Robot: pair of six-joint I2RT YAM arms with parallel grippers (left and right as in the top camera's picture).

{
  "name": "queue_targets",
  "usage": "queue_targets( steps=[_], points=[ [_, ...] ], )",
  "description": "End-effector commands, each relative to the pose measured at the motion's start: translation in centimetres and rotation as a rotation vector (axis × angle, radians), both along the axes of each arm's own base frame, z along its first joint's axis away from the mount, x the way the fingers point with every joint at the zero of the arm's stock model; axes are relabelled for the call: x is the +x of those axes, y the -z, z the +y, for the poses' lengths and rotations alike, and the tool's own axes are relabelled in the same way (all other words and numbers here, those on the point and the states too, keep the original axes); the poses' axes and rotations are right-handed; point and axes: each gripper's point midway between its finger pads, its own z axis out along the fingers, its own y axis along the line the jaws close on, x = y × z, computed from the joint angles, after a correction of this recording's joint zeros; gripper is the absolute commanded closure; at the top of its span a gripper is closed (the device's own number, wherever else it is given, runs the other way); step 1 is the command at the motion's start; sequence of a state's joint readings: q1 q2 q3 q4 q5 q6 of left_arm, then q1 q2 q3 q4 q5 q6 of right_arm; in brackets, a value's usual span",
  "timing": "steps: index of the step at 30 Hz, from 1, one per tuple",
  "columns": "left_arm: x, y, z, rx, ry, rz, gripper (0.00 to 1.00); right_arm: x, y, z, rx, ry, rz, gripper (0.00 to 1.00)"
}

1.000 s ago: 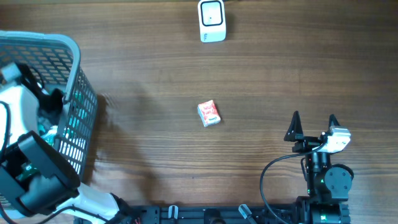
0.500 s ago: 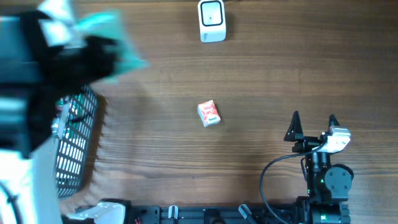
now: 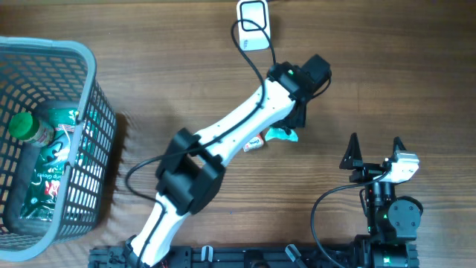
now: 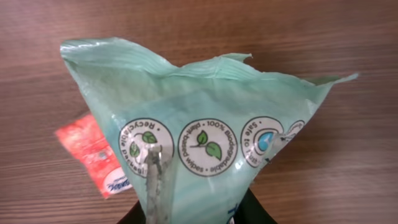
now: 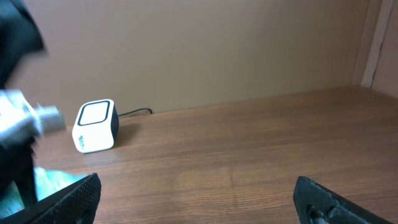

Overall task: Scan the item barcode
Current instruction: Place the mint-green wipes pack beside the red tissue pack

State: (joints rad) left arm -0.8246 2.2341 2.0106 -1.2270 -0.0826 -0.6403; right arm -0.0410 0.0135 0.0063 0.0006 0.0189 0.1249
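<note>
My left gripper (image 3: 288, 131) is shut on a pale green wipes packet (image 3: 282, 135), held low over the middle of the table. In the left wrist view the packet (image 4: 205, 124) fills the frame, showing round recycling logos, and its lower end sits between my jaws (image 4: 199, 214); no barcode shows. The white barcode scanner (image 3: 253, 24) stands at the far edge of the table, beyond the left arm, and also shows in the right wrist view (image 5: 95, 126). My right gripper (image 3: 375, 152) rests open and empty at the near right.
A small red packet (image 3: 255, 144) lies on the table just left of the green packet, partly under the left arm. A grey basket (image 3: 95, 112) at the left holds a green-capped bottle (image 3: 26, 126) and other packets.
The left arm has swung out of the basket and across to the table's middle, carrying the green packet. The right arm has not moved.
</note>
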Motion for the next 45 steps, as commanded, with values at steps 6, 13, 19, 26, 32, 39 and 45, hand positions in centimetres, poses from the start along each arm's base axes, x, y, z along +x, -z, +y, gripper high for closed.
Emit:
queue_targets(
  steps=[6, 13, 19, 26, 32, 39, 45],
  points=[
    [-1.2, 1.9, -0.4, 0.010, -0.037, 0.084, 0.00, 0.0, -0.2, 0.1, -0.020, -0.010, -0.009, 0.00],
    [3.4, -21.8, 16.3, -0.119, -0.377, -0.303, 0.00, 0.0, -0.2, 0.1, -0.020, -0.010, -0.009, 0.00],
    [-3.4, -30.8, 37.2, -0.158, -0.927, -0.513, 0.00, 0.0, -0.2, 0.1, -0.020, -0.010, -0.010, 0.00],
    [-11.6, -20.9, 51.5, -0.061, -1.663, -0.211, 0.00, 0.0, -0.2, 0.1, -0.020, -0.010, -0.010, 0.00],
    [-13.3, -6.7, 53.1, -0.075, -1.635, 0.071, 0.00, 0.0, -0.2, 0.1, -0.021, -0.010, -0.010, 0.00],
    [-13.1, 0.6, 50.4, -0.184, -1.381, 0.126, 0.00, 0.0, -0.2, 0.1, -0.020, -0.010, -0.010, 0.00],
    [-13.5, 0.7, 52.0, -0.092, -1.365, 0.095, 0.00, 0.0, -0.2, 0.1, -0.020, -0.010, -0.010, 0.00]
  ],
)
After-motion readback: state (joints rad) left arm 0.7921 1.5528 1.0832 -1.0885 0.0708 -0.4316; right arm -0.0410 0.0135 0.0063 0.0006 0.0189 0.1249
